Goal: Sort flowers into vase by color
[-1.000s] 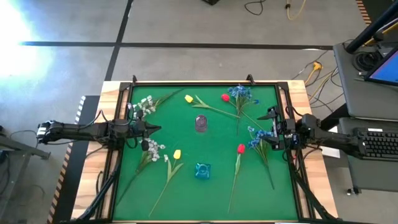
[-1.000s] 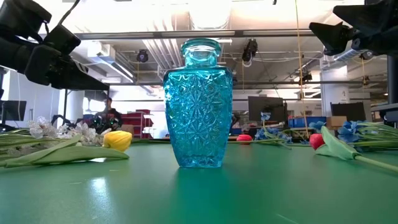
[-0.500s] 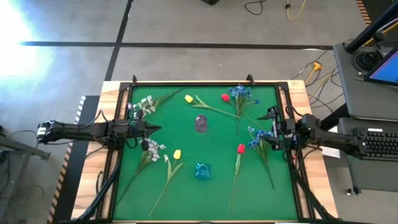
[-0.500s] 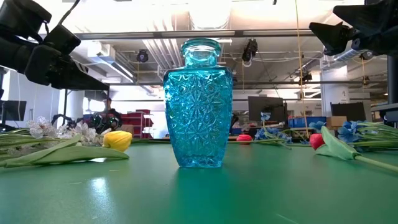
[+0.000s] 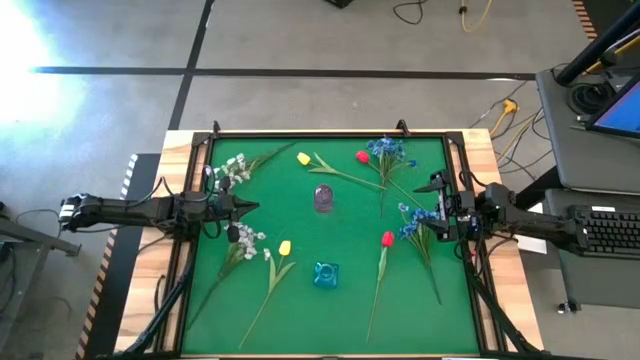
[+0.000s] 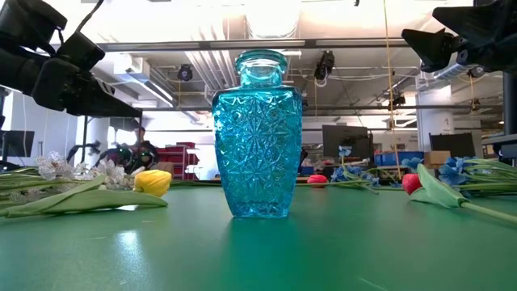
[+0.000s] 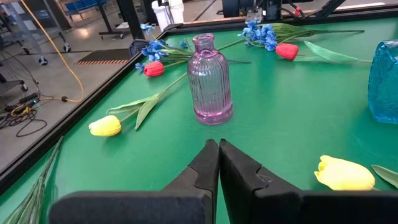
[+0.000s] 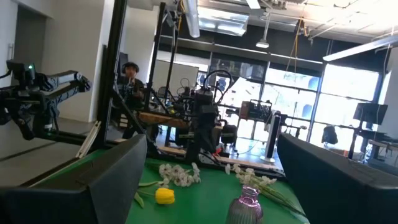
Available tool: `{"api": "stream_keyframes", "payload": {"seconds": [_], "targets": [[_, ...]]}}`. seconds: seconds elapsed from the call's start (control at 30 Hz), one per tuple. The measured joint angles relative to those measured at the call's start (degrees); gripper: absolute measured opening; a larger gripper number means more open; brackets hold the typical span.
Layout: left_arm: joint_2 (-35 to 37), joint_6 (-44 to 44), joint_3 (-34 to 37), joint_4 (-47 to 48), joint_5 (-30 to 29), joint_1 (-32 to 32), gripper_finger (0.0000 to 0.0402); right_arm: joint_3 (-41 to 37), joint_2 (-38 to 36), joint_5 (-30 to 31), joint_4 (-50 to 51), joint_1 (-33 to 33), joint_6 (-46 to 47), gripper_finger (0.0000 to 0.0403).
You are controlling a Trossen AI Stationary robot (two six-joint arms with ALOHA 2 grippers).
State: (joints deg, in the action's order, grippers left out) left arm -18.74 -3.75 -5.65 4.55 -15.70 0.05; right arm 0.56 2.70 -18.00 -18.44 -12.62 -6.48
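Flowers lie flat all around the blue vase, and none stands in a vase yet.

My left gripper has its fingers pressed together and holds nothing. It waits at the left edge of the table, well to the left of the blue vase and farther back. My right gripper waits at the right edge with its fingers spread wide, also holding nothing.

Going outward from the left gripper, a white spray lies left of the blue vase, and a yellow tulip lies just beside the vase on that side. Behind the vase stands the pink vase. A second yellow tulip, a second white spray and a red tulip lie farther back still. Another red tulip lies to the right of the blue vase, with blue blooms near the right gripper.

I judge these flowers very light, with soft heads and thin, bendable stems. I would pinch a stem near its middle, not the bud. The stems lie low on the green mat, so the fingers must come down close to it. A long stem may swing or droop when lifted.
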Motion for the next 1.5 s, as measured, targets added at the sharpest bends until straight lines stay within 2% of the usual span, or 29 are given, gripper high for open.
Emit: {"api": "stream_keyframes", "payload": {"seconds": [1.0, 1.1, 1.2, 1.3, 1.5], "targets": [[0.0, -1.5, 0.0, -0.5, 0.0, 0.0, 0.0, 0.0, 0.0, 0.0, 0.0, 0.0, 0.0, 0.0354], [0.0, -1.0, 0.0, -3.2, 0.0, 0.0, 0.0, 0.0, 0.0, 0.0, -0.2, 0.0, -1.1, 0.0354], [0.0, 4.6, 0.0, -7.4, 0.0, 0.0, 0.0, 0.0, 0.0, 0.0, -0.8, 0.0, -3.9, 0.0354], [0.0, 9.5, 0.0, -12.8, 0.0, 0.0, 0.0, 0.0, 0.0, 0.0, -0.8, 0.0, -1.7, 0.0354], [-0.1, 10.2, 0.0, -25.1, 0.0, 0.0, 0.0, 0.0, 0.0, 0.0, -1.0, 0.0, 2.6, 0.0354]]}}
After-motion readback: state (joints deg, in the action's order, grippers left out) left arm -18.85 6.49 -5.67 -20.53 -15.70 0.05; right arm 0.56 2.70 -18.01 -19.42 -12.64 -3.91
